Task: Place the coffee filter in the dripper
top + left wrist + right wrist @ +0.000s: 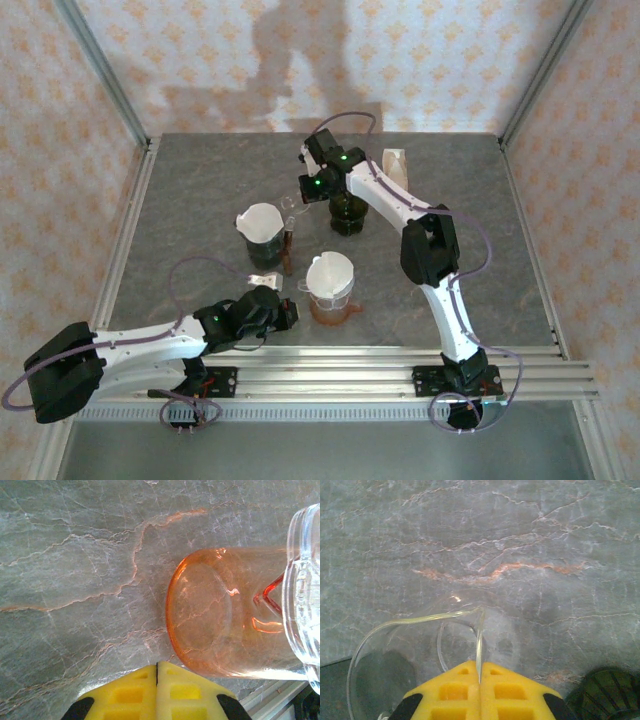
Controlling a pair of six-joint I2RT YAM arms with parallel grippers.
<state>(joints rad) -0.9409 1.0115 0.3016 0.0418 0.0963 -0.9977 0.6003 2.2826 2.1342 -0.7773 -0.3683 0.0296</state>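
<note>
While the left arm (140, 345) lies low along the near edge of the grey stone-patterned table (500, 260), its forearm points right and the left gripper (157, 667) rests just beside an orange glass (210, 625). Its yellow pads (130, 692) are pressed flat together with nothing between them. The right arm (430, 250) rises from its base at the near right, bends at the elbow, and reaches far and left across the table. The right gripper (480, 672) hangs there over the surface, next to a dark green round object (347, 212). Its pads are closed on the thin edge of a clear glass vessel (405, 650), whose curved rim sweeps off to the left in the wrist view.

The coffee filter (330, 270), a white paper cone with its mouth open upward, sits in the clear ribbed dripper (302, 590) on top of the orange glass, near the table's middle. A second white-lined cup (260, 222) stands to the far left of it. A cream paper piece (396, 165) stands upright at the far side.
</note>
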